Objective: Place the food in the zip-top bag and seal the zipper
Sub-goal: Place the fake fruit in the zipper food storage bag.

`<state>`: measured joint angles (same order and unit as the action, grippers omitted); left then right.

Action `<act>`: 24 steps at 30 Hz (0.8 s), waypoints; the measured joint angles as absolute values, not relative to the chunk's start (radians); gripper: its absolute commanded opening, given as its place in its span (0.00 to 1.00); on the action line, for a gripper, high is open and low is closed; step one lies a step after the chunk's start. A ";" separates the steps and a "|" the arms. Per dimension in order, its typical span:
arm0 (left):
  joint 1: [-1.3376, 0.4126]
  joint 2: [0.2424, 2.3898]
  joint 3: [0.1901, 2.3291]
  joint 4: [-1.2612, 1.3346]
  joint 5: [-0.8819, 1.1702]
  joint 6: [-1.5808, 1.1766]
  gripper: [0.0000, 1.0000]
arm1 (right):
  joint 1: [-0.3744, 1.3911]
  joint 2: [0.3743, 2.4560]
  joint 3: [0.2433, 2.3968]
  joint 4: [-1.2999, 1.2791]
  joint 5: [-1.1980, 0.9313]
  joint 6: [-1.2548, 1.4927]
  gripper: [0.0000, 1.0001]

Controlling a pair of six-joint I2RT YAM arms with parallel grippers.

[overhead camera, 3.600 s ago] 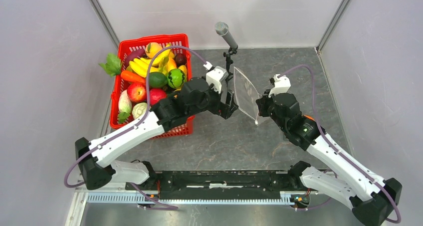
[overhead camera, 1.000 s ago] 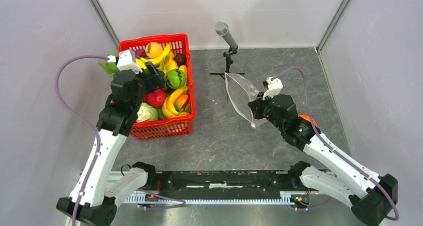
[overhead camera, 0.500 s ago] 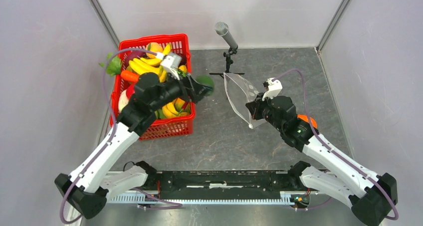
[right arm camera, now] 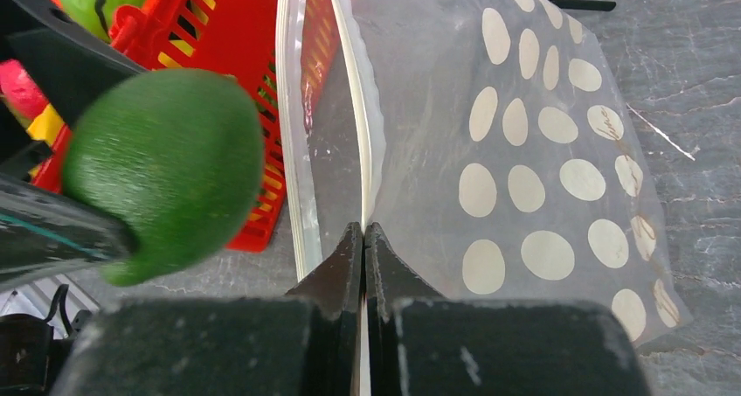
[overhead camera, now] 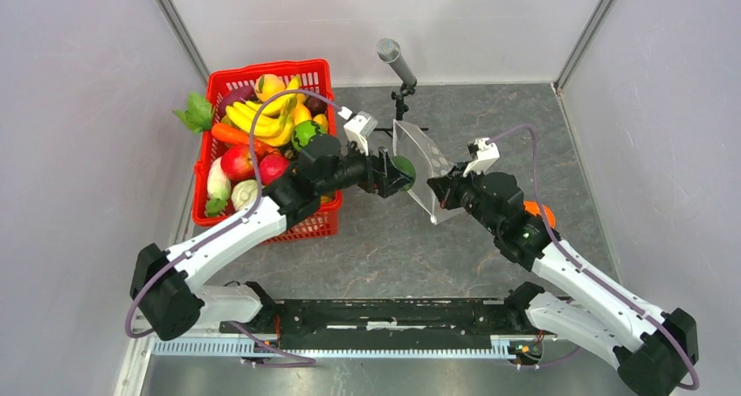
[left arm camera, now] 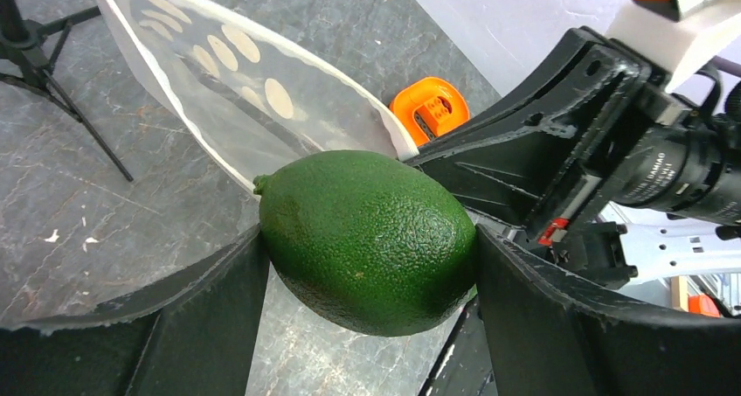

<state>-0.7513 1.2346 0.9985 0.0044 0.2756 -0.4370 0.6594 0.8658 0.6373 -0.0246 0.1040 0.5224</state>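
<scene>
The left hand (overhead camera: 389, 170) reaches out from the basket (overhead camera: 271, 66) side, its two fingers closed on the flanks of a green avocado (left arm camera: 367, 239). The fruit fills the gap between them and is off the worktop (overhead camera: 384, 247). The right hand (right arm camera: 363, 239) faces it, its fingers pressed together on one lip of the bag (right arm camera: 524, 151), pinching it at the zipper (right arm camera: 362, 125).

The bag hangs on edge above the worktop, with its dotted side turned away from the avocado. Its mouth is held well open. In the right wrist view a gap runs between the white strip and the other, clear lip, which stands nearer the avocado. The avocado sits just beside that mouth edge and outside the bag; whether it touches the plastic I cannot tell.

A microphone (overhead camera: 395, 59) on a tripod stands close behind the bag's far corner. The basket wall is near the left hand. Bare grey worktop runs from under the bag toward the arm bases.
</scene>
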 measured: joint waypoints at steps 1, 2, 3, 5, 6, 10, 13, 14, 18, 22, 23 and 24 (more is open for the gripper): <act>-0.760 1.250 0.999 0.016 0.268 -0.437 0.52 | 0.659 0.861 0.635 -0.016 0.103 0.527 0.00; -0.767 1.261 0.999 0.025 0.263 -0.437 0.53 | 0.659 0.856 0.632 -0.010 0.101 0.530 0.00; -0.774 1.270 0.998 0.036 0.259 -0.437 0.53 | 0.659 0.850 0.629 -0.007 0.099 0.533 0.00; -0.786 1.285 0.998 0.059 0.249 -0.437 0.53 | 0.659 0.841 0.628 -0.004 0.093 0.538 0.00; -0.794 1.292 0.998 0.076 0.241 -0.437 0.53 | 0.659 0.837 0.628 0.000 0.089 0.538 0.00; -0.818 1.301 0.985 0.155 0.217 -0.437 0.54 | 0.659 0.833 0.628 0.002 0.086 0.537 0.00; -0.828 1.302 0.984 0.191 0.208 -0.437 0.53 | 0.659 0.833 0.628 -0.001 0.084 0.535 0.00; -0.831 1.301 0.982 0.204 0.199 -0.437 0.53 | 0.659 0.833 0.628 -0.002 0.082 0.534 0.00; -0.833 1.297 0.979 0.209 0.178 -0.419 0.55 | 0.659 0.827 0.628 -0.004 0.079 0.532 0.00; -0.833 1.298 0.979 0.200 0.178 -0.408 0.55 | 0.659 0.796 0.628 -0.024 0.087 0.525 0.00; -0.833 1.300 0.979 0.200 0.178 -0.405 0.56 | 0.659 0.789 0.628 -0.022 0.086 0.523 0.00; -0.833 1.302 0.979 0.200 0.178 -0.403 0.57 | 0.659 0.783 0.628 -0.017 0.083 0.522 0.00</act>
<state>-0.8330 1.3018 0.9794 0.1997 0.1780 -0.4034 0.6590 0.7830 0.6277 -0.0170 0.0826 0.5220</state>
